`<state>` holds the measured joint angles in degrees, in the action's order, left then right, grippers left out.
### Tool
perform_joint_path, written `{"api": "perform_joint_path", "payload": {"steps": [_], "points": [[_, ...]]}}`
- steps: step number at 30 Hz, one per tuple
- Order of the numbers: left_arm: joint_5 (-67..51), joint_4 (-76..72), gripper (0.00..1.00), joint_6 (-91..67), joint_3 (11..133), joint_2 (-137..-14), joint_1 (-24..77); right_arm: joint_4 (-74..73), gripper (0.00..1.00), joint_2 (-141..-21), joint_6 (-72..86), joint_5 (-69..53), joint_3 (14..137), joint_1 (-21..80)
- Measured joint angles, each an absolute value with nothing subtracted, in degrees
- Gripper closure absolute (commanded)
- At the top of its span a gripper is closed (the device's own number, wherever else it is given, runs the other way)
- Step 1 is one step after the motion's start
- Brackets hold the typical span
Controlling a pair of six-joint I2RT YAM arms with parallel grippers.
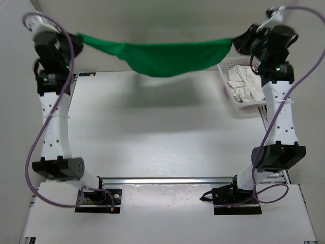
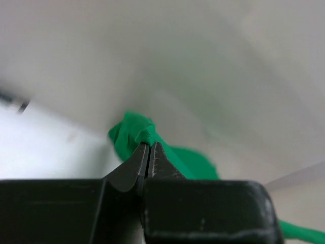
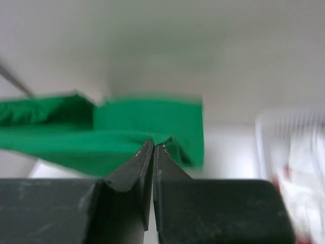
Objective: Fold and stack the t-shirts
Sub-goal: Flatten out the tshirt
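A bright green t-shirt [image 1: 167,57] hangs stretched in the air across the far side of the table, sagging in its middle. My left gripper [image 1: 78,38] is shut on its left end; the left wrist view shows the black jaws pinched together with green cloth [image 2: 133,133] bunched at their tips [image 2: 148,145]. At the far right, my right gripper [image 1: 237,41] is shut on the other end, the green cloth [image 3: 142,124] spreading from its closed tips [image 3: 154,145]. A crumpled white t-shirt [image 1: 245,84] lies in the basket. The red one is partly hidden beneath it.
A white mesh basket [image 1: 229,96] stands at the table's far right edge, just below the right arm's wrist. Its blurred rim [image 3: 264,132] shows at the right of the right wrist view. The white tabletop [image 1: 162,132] lies under the hanging shirt.
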<state>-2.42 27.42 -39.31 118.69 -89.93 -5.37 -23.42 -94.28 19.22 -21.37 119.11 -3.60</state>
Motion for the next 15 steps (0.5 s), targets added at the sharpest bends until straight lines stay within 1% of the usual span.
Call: {"api": "perform_joint_path", "payload": {"steps": [2, 3, 5, 9, 11, 13, 15], "points": [[1.72, 27.79, 1.0, -37.26, 106.32, -84.05, -2.83, -21.56, 0.99, -91.09, 17.91, -21.56, 106.83, -3.42], [3.29, 24.93, 1.0, -36.34, 98.3, -80.51, -1.65, -19.84, 1.0, -89.27, 17.69, -21.56, 99.29, -3.49], [6.83, 25.26, 1.0, -34.89, 81.87, -72.6, -0.21, -17.65, 1.0, -85.71, 17.63, -21.58, 82.65, -3.7], [13.13, 25.02, 1.0, -33.63, 54.72, -59.22, 0.1, -16.93, 1.0, -81.43, 19.62, -20.93, 59.44, -3.75], [13.08, 25.78, 1.0, -33.45, 44.58, -54.33, -0.64, -16.62, 1.0, -78.46, 21.58, -20.45, 51.2, -3.2], [12.99, 27.51, 1.0, -33.21, 37.08, -51.2, -0.97, -15.79, 1.0, -74.52, 24.58, -19.88, 44.25, -2.13], [12.36, 29.21, 1.0, -33.21, 33.52, -49.36, -0.23, -14.94, 1.0, -70.76, 27.07, -19.25, 39.0, -1.19]]}}
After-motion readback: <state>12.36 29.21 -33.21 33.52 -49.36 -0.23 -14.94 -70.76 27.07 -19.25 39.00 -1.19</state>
